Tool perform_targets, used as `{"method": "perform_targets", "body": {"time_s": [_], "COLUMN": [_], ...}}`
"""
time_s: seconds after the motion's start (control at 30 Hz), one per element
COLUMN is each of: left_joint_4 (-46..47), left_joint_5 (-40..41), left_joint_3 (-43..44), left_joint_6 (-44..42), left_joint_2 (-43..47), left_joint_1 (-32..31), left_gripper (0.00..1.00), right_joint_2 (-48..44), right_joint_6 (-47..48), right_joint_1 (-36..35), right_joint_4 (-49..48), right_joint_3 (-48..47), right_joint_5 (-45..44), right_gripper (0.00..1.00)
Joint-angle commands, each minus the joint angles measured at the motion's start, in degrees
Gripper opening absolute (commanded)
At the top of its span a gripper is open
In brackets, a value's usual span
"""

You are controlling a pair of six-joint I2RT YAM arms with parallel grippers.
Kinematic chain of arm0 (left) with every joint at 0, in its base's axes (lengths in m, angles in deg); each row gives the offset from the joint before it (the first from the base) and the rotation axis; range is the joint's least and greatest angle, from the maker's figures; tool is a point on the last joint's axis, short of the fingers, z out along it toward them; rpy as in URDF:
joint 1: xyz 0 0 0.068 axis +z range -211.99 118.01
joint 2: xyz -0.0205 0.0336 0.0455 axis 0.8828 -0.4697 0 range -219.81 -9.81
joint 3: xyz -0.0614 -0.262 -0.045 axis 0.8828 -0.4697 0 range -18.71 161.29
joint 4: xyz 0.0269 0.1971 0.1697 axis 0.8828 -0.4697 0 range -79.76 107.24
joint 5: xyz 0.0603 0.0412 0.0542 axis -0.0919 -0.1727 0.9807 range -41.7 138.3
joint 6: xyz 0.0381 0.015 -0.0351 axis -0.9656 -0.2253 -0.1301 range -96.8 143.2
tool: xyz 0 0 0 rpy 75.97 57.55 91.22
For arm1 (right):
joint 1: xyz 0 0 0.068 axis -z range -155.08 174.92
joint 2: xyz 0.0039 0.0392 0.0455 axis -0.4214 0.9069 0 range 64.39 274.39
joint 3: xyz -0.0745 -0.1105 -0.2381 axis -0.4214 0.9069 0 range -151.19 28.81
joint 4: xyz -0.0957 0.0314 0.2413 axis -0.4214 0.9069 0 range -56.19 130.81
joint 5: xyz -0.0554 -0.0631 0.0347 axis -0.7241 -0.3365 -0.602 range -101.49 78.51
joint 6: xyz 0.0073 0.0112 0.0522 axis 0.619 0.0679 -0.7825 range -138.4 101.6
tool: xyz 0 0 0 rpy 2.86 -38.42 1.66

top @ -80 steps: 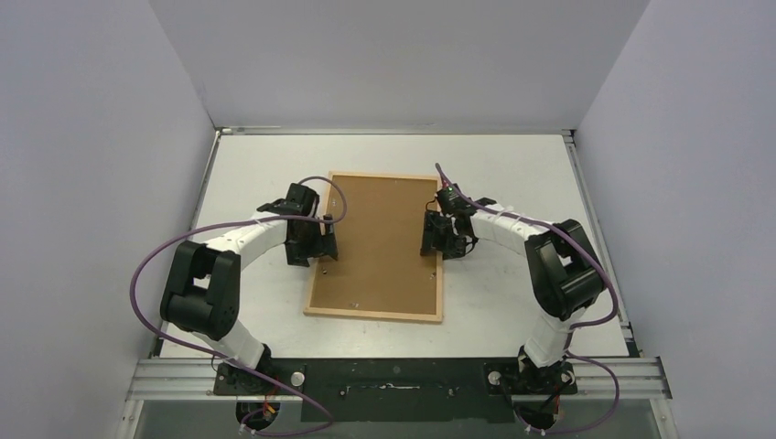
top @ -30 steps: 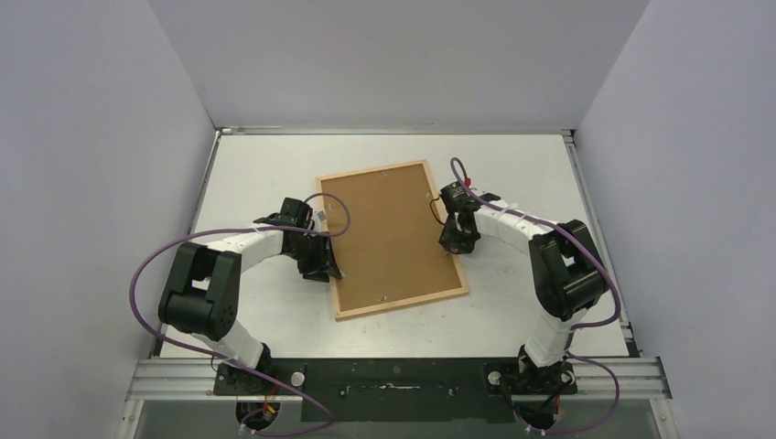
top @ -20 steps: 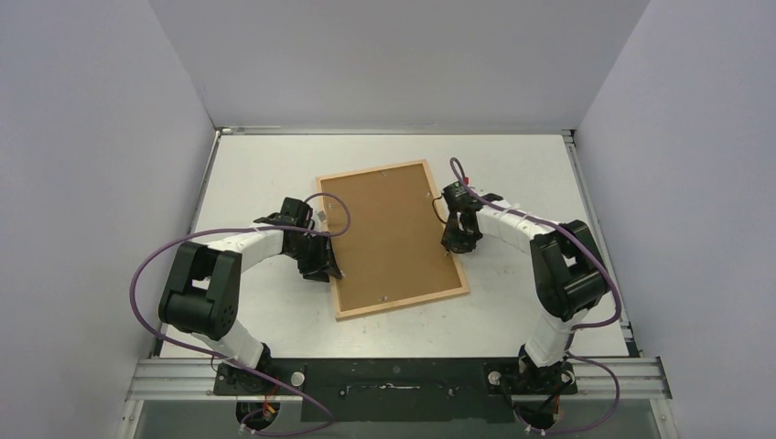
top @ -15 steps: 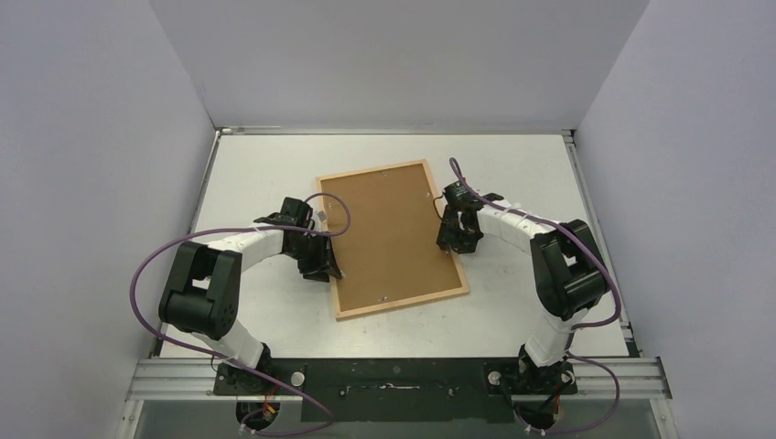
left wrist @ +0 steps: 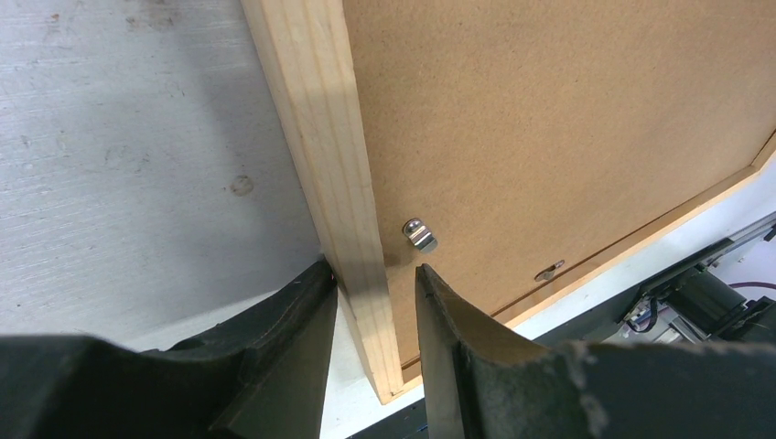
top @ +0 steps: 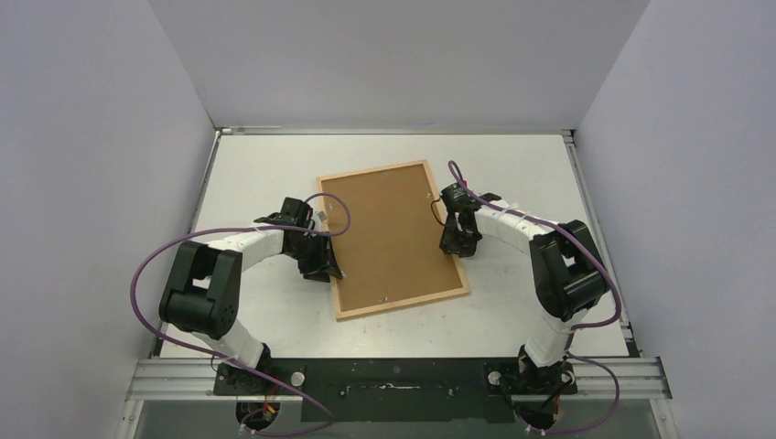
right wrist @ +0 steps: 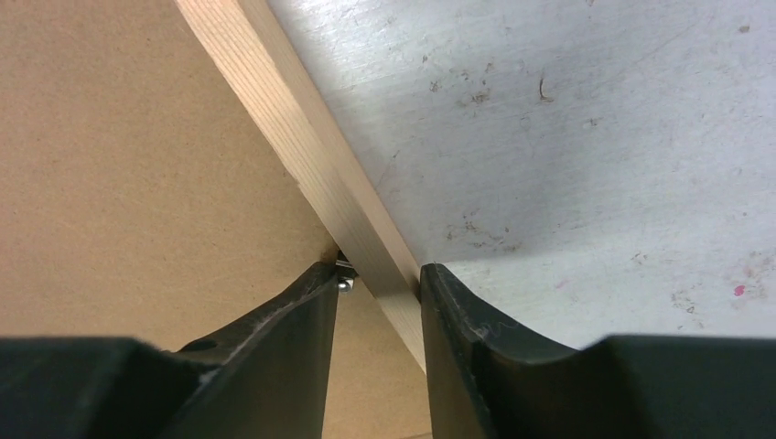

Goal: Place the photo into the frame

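Observation:
The frame (top: pixel 403 305) lies back-up on the table, its brown backing board (top: pixel 392 236) filling it. The photo is out of view. My left gripper (top: pixel 322 267) straddles the frame's left bar (left wrist: pixel 320 119) near the lower left corner, one finger outside the bar and one over the board, shut on it. My right gripper (top: pixel 455 242) is shut across the right bar (right wrist: pixel 274 101): its inner finger sits by a metal clip (right wrist: pixel 344 274), its outer finger presses the bar's outer edge.
Small metal clips (left wrist: pixel 420 234) (left wrist: pixel 549 271) stick up from the board near the frame's inner edge. White table (top: pixel 256 174) surrounds the frame, with grey walls on three sides. The black base rail (top: pixel 393 375) runs along the near edge.
Since the earliest frame the frame has turned counter-clockwise with both grippers on its bars. Over the last second the frame stays put; only the right gripper shifts slightly on its bar.

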Motion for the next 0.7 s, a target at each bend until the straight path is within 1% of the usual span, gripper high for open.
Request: {"method": "perform_targets", "body": {"time_s": [0.0,0.23,0.3,0.33,0.37,0.4,0.43,0.53,0.57,0.6,0.67], "left_joint_4": [1.4,1.1,1.0,1.0,0.9,0.9,0.8,0.3,0.2,0.2,0.2], "left_joint_5": [-0.1,0.2,0.3,0.4,0.5,0.6,0.6,0.7,0.6,0.5,0.5], "left_joint_3": [0.9,1.1,1.1,1.1,1.1,1.2,1.3,1.8,2.2,2.4,3.1], "left_joint_6": [-0.2,-0.3,-0.4,-0.3,-0.3,-0.3,-0.3,-0.1,0.1,0.4,0.8], "left_joint_2": [-1.7,-1.8,-1.7,-1.6,-1.5,-1.5,-1.3,-0.5,-0.1,0.3,1.1], "left_joint_1": [-0.3,-0.3,-0.2,-0.2,-0.2,-0.2,-0.2,0.1,0.1,0.2,0.3], "left_gripper": [0.36,0.36,0.36,0.36,0.36,0.36,0.36,0.39,0.42,0.45,0.51], "right_joint_2": [-0.9,-0.8,-0.9,-1.1,-1.1,-1.3,-1.5,-2.8,-3.7,-4.5,-6.0], "right_joint_6": [-1.3,-1.3,-1.2,-1.0,-0.9,-0.4,0.0,1.3,1.9,2.4,3.6], "right_joint_1": [-0.6,-0.5,-0.5,-0.5,-0.6,-0.5,-0.4,-0.2,-0.1,-0.1,0.0], "right_joint_4": [2.8,1.0,0.3,0.0,-0.3,-0.5,-0.7,-0.1,0.3,0.8,1.4], "right_joint_3": [-0.6,-0.3,-0.1,-0.2,-0.2,-0.3,-0.6,-2.0,-2.9,-3.7,-4.7], "right_joint_5": [-1.5,-0.3,0.2,0.4,0.7,0.9,0.9,-0.2,-0.8,-1.5,-2.0], "right_gripper": [0.30,0.15,0.08,0.06,0.07,0.10,0.16,0.47,0.54,0.59,0.64]}}
